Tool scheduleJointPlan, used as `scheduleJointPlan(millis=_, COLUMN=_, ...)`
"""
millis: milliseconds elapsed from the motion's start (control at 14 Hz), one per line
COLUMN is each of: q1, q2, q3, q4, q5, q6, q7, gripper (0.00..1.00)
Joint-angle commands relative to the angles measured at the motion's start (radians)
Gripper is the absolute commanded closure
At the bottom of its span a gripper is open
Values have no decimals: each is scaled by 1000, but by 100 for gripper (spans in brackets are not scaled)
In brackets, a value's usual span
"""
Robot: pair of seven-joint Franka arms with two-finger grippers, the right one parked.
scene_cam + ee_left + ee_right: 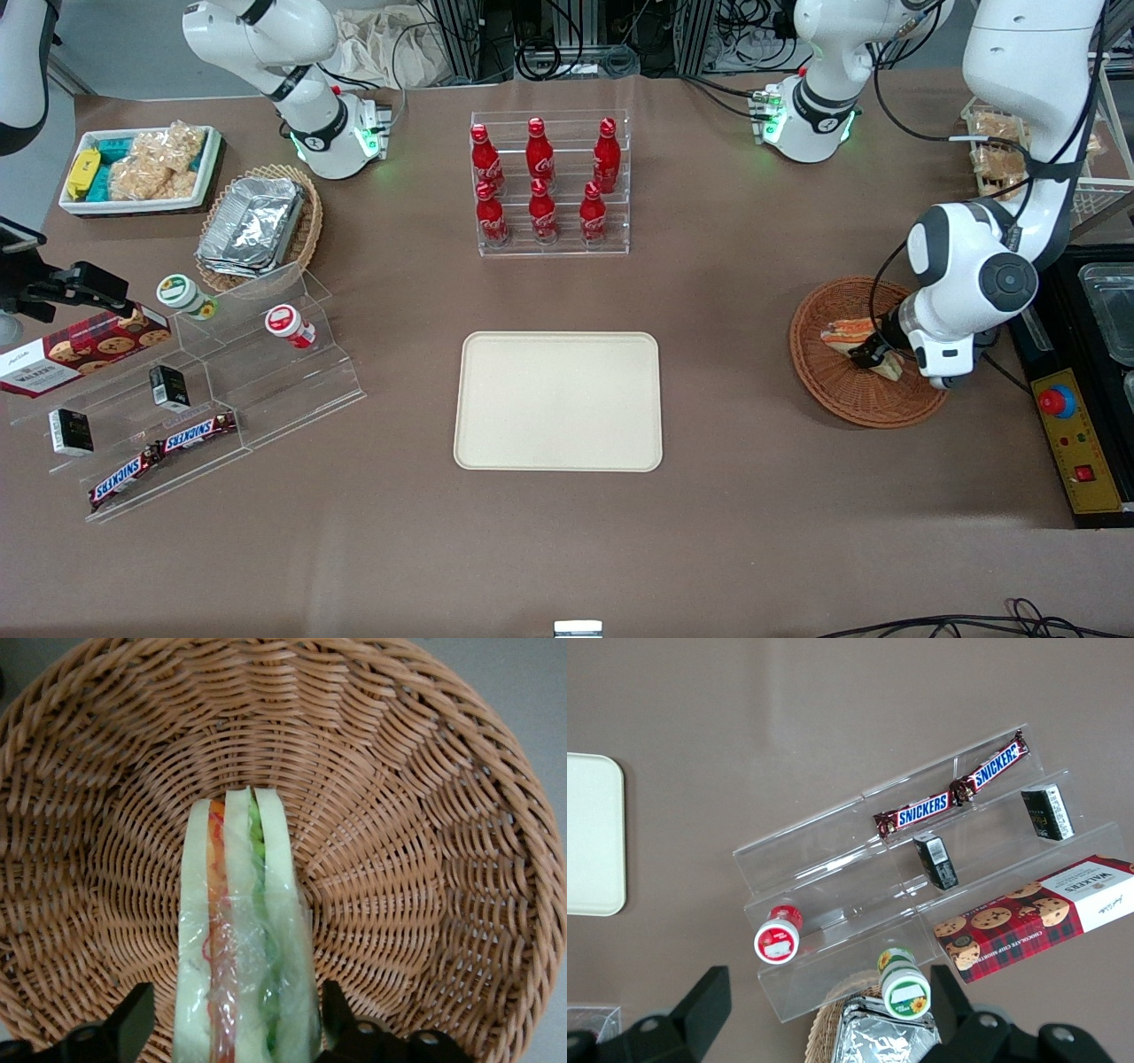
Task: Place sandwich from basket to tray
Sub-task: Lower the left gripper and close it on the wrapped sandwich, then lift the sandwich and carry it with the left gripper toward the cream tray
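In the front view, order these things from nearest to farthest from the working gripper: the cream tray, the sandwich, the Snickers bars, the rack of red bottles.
The gripper is down in the basket.
1. Sandwich, between its open fingers.
2. Tray, mid-table.
3. Rack of red bottles, farther from the camera than the tray.
4. Snickers bars, at the parked arm's end.

Your left arm [974, 266] was glossy white with grey joint caps, black cables, and black gripper [873, 353] fingers [133, 1028].

"SNICKERS" on two chocolate bars [951, 797], acrylic step rack; "WALKERS" on tartan cookie box [1041, 916]; Coca-Cola script on red bottles [542, 179].

Gripper [873, 354] down in basket.
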Motion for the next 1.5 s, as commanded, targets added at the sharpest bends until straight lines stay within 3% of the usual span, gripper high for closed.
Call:
scheduleJointPlan(millis=0, q1=0, q2=2, q3=0, q4=3, q5=19, q6=17, q7=-17, gripper=85)
scheduleJointPlan(millis=71, q1=0, q2=-12, q3=0, q4=4, q5=20, q6=14, q7=-13, gripper=98)
scheduleJointPlan(millis=143, q1=0, q2=-41, q3=0, q4=4, q5=20, q6=-4, q7=-1, gripper=100)
scheduleJointPlan(millis=286, q1=-1, q2=-110, q3=-3, q4=33, q5=22, q6=-114, q7=12, gripper=100)
scheduleJointPlan(millis=500, q1=-13, q2=-138, q3=-22, q4=195, q5=2, q6=-361, q7=186, gripper=100)
scheduleJointPlan(millis=643, q1=-15, q2=-139, q3=-88, q4=291, q5=-38, q6=-457, q7=265, gripper=100)
scheduleJointPlan(millis=786, q1=-15, q2=-135, q3=-177, q4=343, q5=-52, q6=-469, q7=228, gripper=100)
scheduleJointPlan(millis=1000, q1=-17, q2=-128, q3=-335, q4=362, q5=-37, q6=-462, q7=37, gripper=100)
scheduleJointPlan(millis=1286, q1=-38, q2=-48, q3=-472, q4=365, q5=-38, q6=-329, q7=157, gripper=100)
scheduleJointPlan(millis=1429, q1=-102, q2=40, q3=-500, q4=375, q5=-14, q6=-206, q7=179, gripper=100)
